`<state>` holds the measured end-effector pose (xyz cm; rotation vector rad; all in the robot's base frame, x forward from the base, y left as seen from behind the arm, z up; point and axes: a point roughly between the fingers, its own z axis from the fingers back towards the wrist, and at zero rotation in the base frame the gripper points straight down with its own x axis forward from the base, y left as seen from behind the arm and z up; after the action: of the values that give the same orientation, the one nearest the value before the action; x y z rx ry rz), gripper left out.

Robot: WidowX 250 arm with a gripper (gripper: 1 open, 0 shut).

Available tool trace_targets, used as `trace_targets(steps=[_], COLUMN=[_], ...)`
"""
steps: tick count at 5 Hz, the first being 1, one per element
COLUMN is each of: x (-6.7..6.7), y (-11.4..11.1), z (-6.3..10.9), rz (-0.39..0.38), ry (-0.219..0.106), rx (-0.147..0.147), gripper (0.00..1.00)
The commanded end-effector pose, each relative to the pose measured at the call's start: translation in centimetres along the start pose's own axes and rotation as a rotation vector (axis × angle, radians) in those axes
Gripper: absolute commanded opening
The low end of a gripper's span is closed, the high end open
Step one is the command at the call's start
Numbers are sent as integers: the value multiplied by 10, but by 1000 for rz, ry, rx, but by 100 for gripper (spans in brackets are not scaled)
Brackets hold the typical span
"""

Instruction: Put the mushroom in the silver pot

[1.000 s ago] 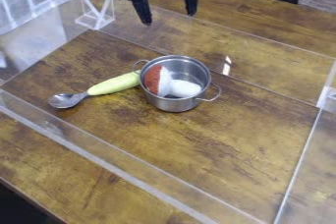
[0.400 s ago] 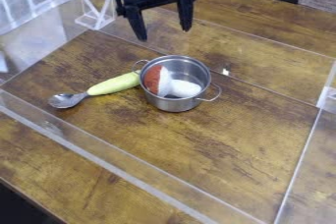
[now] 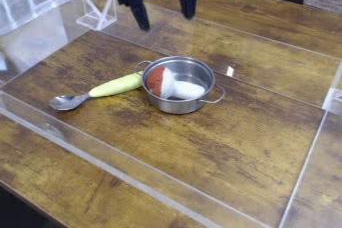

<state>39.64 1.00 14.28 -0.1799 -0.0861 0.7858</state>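
Black gripper (image 3: pixel 159 6) hangs near the far edge of the desk (image 3: pixel 241 162), its two fingers spread apart, holding nothing, with clear air between it and the pot (image 3: pixel 179 84). One pot stands near the middle of the desk, and the one mushroom (image 3: pixel 173 83) lies inside it, red cap to the left, white stem to the right. Just left of the pot lies one grey spoon with a yellow-green handle.

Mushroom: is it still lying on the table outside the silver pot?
No. The mushroom lies inside the silver pot, red cap and white stem visible within its walls.
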Motion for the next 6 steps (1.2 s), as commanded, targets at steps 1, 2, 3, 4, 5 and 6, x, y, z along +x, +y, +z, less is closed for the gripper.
trace_targets(steps=[1, 2, 3, 4, 5, 6], x=[-6, -13, -19, -35, -51, -51], y=[-16, -25, -33, -37, -38, -42], z=[20, 10, 1, -15, -33, -39], rz=[38, 72, 103, 91, 87, 78], ry=[-62, -62, -63, -58, -55, -54], rx=[-73, -73, -70, -48, -30, -14], gripper=[100, 100, 100, 100, 100, 100])
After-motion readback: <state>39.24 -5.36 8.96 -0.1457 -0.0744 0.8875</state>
